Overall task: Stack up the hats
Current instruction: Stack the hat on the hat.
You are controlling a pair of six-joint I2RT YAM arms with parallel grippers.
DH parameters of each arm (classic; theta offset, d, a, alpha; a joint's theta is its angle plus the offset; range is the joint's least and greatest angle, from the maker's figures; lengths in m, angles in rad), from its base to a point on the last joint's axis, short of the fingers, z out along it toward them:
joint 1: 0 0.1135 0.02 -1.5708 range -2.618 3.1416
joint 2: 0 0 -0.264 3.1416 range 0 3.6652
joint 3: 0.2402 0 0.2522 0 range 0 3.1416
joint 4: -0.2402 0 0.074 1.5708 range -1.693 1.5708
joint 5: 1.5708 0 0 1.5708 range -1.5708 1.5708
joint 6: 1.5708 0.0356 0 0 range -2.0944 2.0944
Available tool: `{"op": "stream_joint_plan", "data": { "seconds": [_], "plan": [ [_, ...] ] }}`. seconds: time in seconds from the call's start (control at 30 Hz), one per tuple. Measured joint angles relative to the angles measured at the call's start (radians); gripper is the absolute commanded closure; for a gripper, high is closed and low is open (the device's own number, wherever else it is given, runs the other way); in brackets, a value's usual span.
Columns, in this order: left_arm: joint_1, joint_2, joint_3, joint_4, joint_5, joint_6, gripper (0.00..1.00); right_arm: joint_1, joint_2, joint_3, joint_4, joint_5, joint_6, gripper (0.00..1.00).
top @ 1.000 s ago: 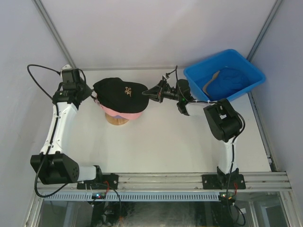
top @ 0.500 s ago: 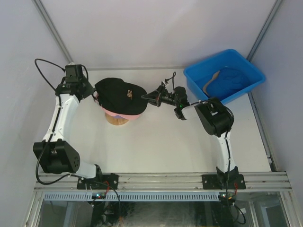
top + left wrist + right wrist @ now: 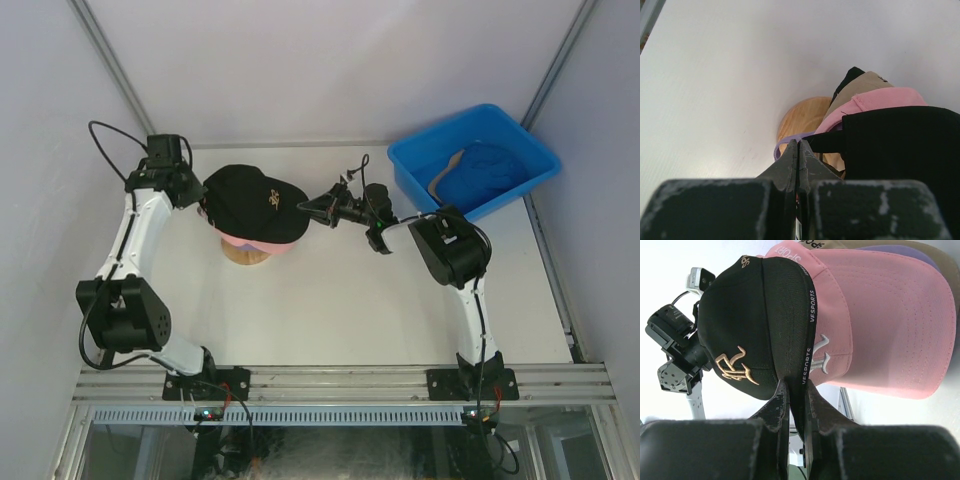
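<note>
Where the black cap [image 3: 252,200] sits on top, lower hats [image 3: 250,241] mostly hide.

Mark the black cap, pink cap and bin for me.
black cap [image 3: 250,198]: top view, on the crown.
pink cap [image 3: 890,325]: right wrist view, on the brim.
bin [image 3: 512,188]: top view, on the near outer wall.

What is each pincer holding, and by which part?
Right pincer: black cap, by its brim edge. Left pincer: shut at the cap's back; hold cannot be told.
</note>
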Motion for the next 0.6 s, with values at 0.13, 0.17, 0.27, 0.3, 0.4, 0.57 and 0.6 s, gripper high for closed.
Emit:
{"op": "stream_joint_plan", "data": {
  "seconds": [0.13, 0.17, 0.27, 0.3, 0.4, 0.57, 0.6],
  "plan": [
    [-0.006, 0.016, 0.000, -0.001, 0.000, 0.003, 1.00, 0.006, 0.000, 0.013, -0.045, 0.000, -0.012, 0.98],
    [-0.007, 0.019, 0.002, -0.002, 0.000, 0.006, 1.00, 0.007, 0.000, 0.015, -0.056, 0.000, -0.016, 0.98],
    [-0.008, 0.024, 0.005, -0.003, 0.000, 0.008, 1.00, 0.014, 0.000, 0.021, -0.081, 0.000, -0.023, 0.98],
    [-0.008, 0.024, 0.005, -0.003, -0.001, 0.008, 1.00, 0.017, 0.000, 0.023, -0.090, 0.000, -0.025, 0.98],
    [-0.008, 0.024, 0.005, -0.004, -0.001, 0.009, 1.00, 0.023, 0.000, 0.026, -0.113, 0.004, -0.038, 0.98],
    [-0.008, 0.024, 0.005, -0.005, -0.002, 0.016, 1.00, 0.036, -0.004, 0.017, -0.126, 0.021, -0.047, 0.98],
    [-0.008, 0.024, 0.005, -0.004, -0.002, 0.017, 1.00, 0.039, -0.008, 0.009, -0.124, 0.026, -0.046, 0.98]
  ]
}}
